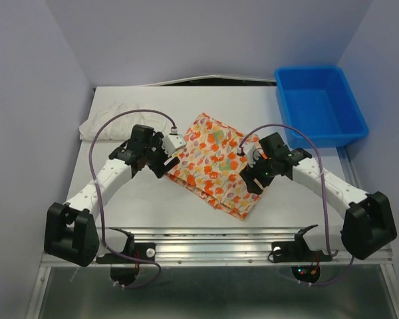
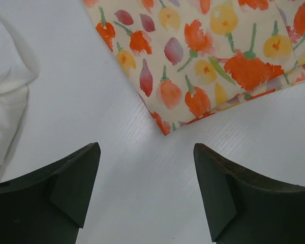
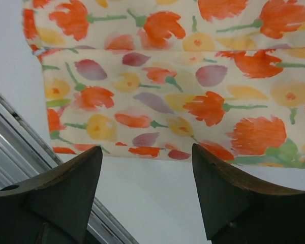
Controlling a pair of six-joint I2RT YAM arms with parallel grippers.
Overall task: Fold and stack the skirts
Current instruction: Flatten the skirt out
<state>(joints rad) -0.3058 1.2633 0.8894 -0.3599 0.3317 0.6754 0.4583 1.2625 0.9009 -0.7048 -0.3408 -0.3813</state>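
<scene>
I'm hovering both arms low over the bench [image 1: 153, 199] right now, one on each side of the printed skirt [image 1: 216, 163], which is lying flat and slantwise in the middle, already doubled over along its near edge. The white skirt [image 1: 110, 121] is sitting bunched at the far left corner, well apart from the blue bin [image 1: 319, 113] on the right.

My left fingers [image 2: 66, 188] are spread wide and holding nothing, hanging over bare bench with the skirt's corner just beyond them. My right fingers [image 3: 61, 193] are gaping too, empty, lined up on the hem of the layered edge.

I'm reading this as the approach to the next fold of the printed one. How many layers are lying at that right edge I can't quite make out from the wrist view, so I'm planning to slide the lower finger right under the whole stack before pinching. On the left I'm needing to creep forward onto the corner first. Then I'm wanting both sides lifting together, level, so the cloth isn't skewing
</scene>
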